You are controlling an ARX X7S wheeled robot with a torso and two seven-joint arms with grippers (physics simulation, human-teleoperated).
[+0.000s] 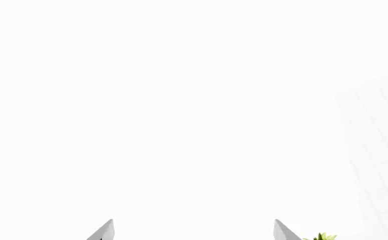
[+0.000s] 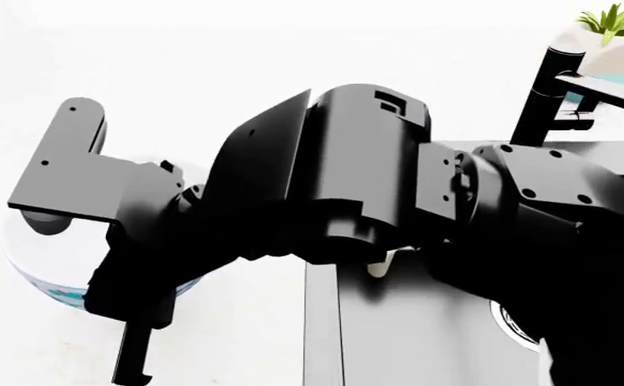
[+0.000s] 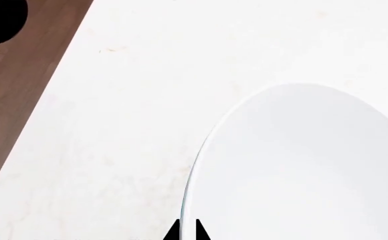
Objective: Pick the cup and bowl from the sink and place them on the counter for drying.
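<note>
Nearest the head camera: a black robot arm [image 2: 344, 193] crossing the view from right to left, hiding much of the scene. Right gripper [image 3: 186, 231]: in its wrist view only two black fingertips show, set close together with a thin gap, at the rim of the bowl [image 3: 301, 165]; they appear to pinch the rim, though the contact itself lies at the picture's edge. Bowl: white inside, resting on the counter [image 3: 134, 125]; in the head view its teal-patterned outer wall [image 2: 60, 293] shows below the arm, left of the sink [image 2: 420, 338]. Sink: black basin with metallic rim, steel drain partly visible at its right side. Cup [image 2: 379, 266]: a small cream piece showing just under the arm, above the sink basin; how it rests cannot be told. Beyond the sink: black faucet [image 2: 548, 88], and behind it a white pot with a green plant [image 2: 613, 40]. Left gripper [image 1: 194, 231]: two pale fingertips set wide apart with nothing between them, facing a plain white surface; plant leaves [image 1: 321, 236] just beside one fingertip. Brown floor [image 3: 20, 90] beyond the counter edge.
</note>
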